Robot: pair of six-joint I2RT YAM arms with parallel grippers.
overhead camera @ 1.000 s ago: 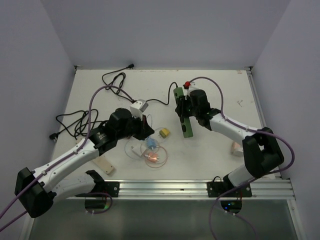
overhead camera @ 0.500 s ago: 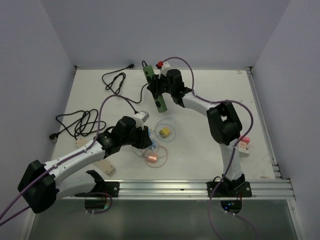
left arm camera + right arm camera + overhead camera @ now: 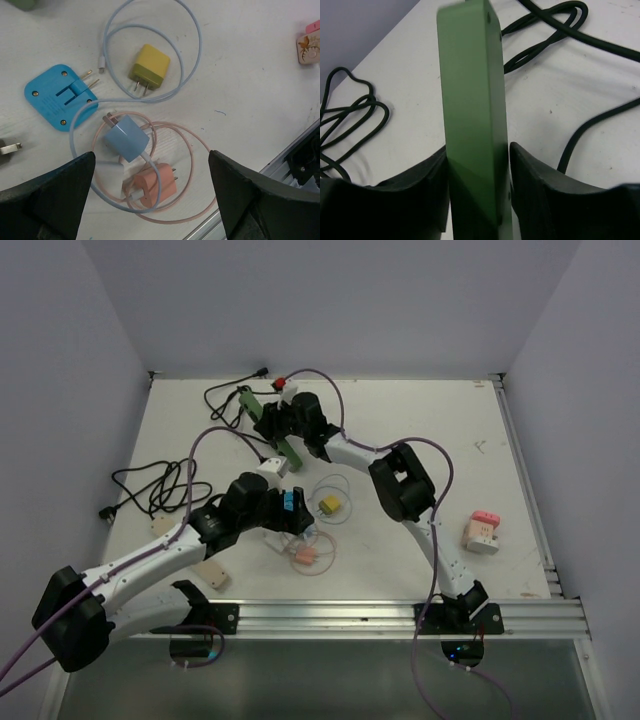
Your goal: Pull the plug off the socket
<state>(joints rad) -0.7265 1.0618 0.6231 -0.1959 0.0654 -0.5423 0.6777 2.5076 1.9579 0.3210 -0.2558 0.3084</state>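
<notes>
The long green plastic power strip stands on edge, clamped between the two black fingers of the right gripper, above the far left part of the white table. A black cord lies on the table behind it. The left arm's white camera housing sits near the strip's lower end; I cannot tell whether they touch. The left gripper is spread wide, holding nothing, above a flat blue adapter, a yellow charger, a light blue charger and a pink charger with looped cables.
</notes>
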